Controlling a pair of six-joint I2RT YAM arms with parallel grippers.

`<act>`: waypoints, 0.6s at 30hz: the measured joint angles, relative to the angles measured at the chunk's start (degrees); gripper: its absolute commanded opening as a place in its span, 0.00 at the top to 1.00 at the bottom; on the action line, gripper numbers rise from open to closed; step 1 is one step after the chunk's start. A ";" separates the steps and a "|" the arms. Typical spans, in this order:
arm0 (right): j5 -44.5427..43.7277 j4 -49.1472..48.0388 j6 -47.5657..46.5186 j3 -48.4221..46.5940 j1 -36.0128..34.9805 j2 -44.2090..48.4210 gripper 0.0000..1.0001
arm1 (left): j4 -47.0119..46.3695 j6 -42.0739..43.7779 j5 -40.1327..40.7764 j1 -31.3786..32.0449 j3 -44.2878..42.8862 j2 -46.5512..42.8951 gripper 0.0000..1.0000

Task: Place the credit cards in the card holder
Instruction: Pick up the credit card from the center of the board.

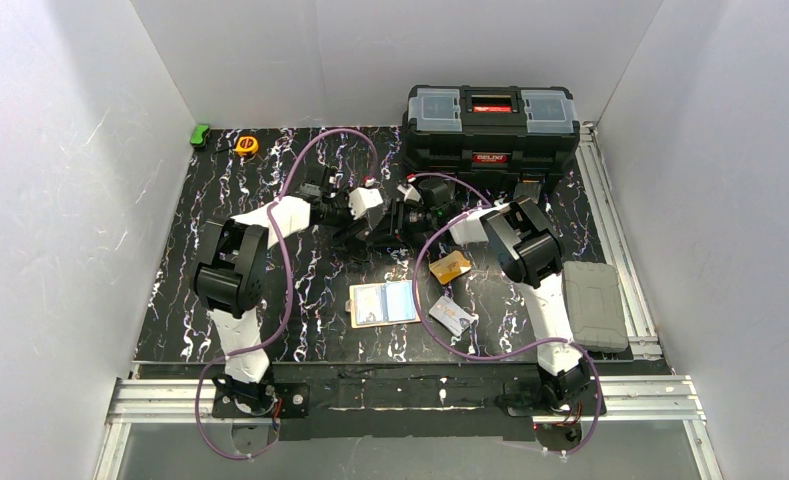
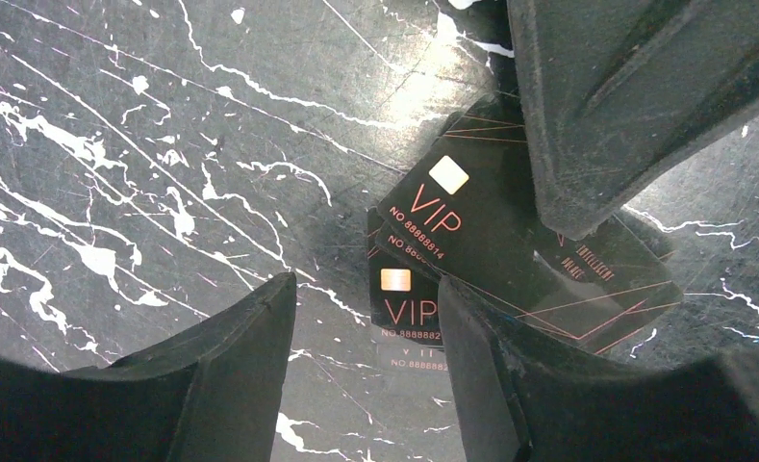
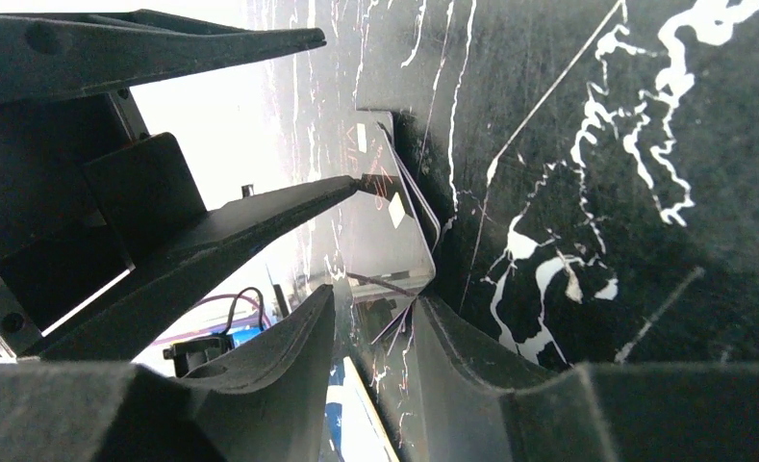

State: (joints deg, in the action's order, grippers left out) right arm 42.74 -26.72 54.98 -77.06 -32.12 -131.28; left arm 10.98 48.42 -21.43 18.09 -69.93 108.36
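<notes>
— Where do our hands stand?

— Our left gripper (image 2: 366,289) is spread and pinches nothing. Between its fingers we see bare marbled table (image 2: 115,144) and a corner of the black VIP cards (image 2: 491,241). There are at least two of these, one lying askew over the other. One left finger (image 2: 548,385) overlaps their near edge; whether it presses on them, we cannot tell.

— And our right?

— Our right gripper (image 3: 375,298) comes in from the opposite side, and one of its fingers (image 2: 625,96) covers the cards' far corner. Its jaws stand apart as well. From its own wrist we see the cards edge-on, a corner reaching into the gap and resting against one finger (image 3: 471,366), with room beside it, so nothing is clamped.

— Further out?

— From above, both wrists meet at mid-table. Nearer our bases lie the orange-yellow card (image 1: 450,267) and, closer still, the silver-white card (image 1: 453,316), apart from each other. Just left of them the card holder (image 1: 358,306) lies open and flat. The light blue card (image 1: 402,300) is at its right half; tucked in or merely on top, we cannot say.

— And the rest?

— A grey case (image 1: 595,305) lies beside our right arm, and the black toolbox (image 1: 490,125) stands at the far edge. A green object (image 1: 201,135) and a small round yellow thing (image 1: 247,145) sit in the far left corner.
</notes>
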 measured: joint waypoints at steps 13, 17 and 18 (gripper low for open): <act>1.49 -3.96 5.70 3.08 1.16 -0.02 0.62 | -0.50 -0.48 0.50 1.51 -0.31 0.33 0.45; 1.57 -4.74 6.08 3.72 1.46 -0.02 0.62 | -0.48 -0.50 0.55 1.84 -0.33 0.33 0.45; 1.60 -4.74 6.08 3.72 1.51 -0.02 0.62 | -0.42 -0.48 0.55 1.90 -0.35 0.33 0.45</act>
State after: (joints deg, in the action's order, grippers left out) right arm 44.34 -31.46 61.06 -73.34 -30.61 -131.31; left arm 10.57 47.94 -20.88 19.99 -70.28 108.68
